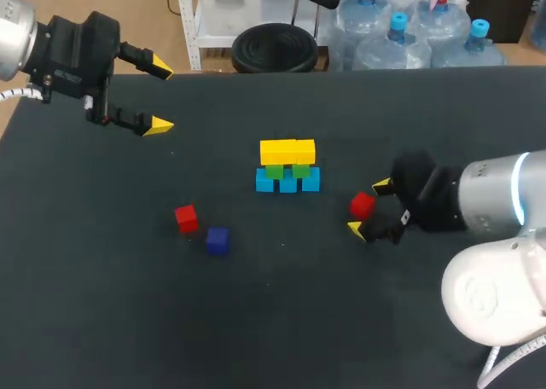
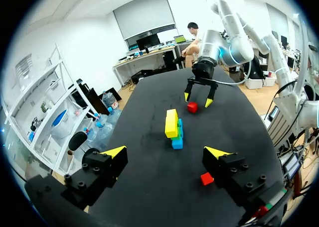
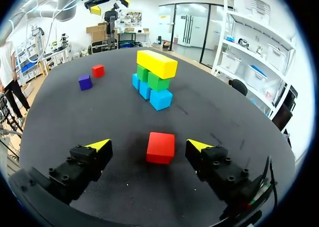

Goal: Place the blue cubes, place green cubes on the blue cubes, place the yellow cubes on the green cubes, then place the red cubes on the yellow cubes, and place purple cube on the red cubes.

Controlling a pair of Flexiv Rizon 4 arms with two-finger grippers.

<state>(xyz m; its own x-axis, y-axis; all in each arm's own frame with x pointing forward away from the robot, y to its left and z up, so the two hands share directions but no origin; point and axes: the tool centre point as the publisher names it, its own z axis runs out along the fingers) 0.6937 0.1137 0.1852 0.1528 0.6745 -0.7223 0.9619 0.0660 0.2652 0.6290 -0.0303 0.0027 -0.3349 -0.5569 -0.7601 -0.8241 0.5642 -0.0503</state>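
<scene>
Straddling a red cube (image 3: 160,147), right claw (image 3: 148,145) leaves gaps both sides.

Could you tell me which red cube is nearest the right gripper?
The red cube between the right gripper's open fingers; the other red cube lies beside the purple cube.

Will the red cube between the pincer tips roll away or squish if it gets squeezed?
Probably not roll: the red cube has flat sides and lies flat. It looks stiff, with crisp edges, so likely no squishing.
</scene>
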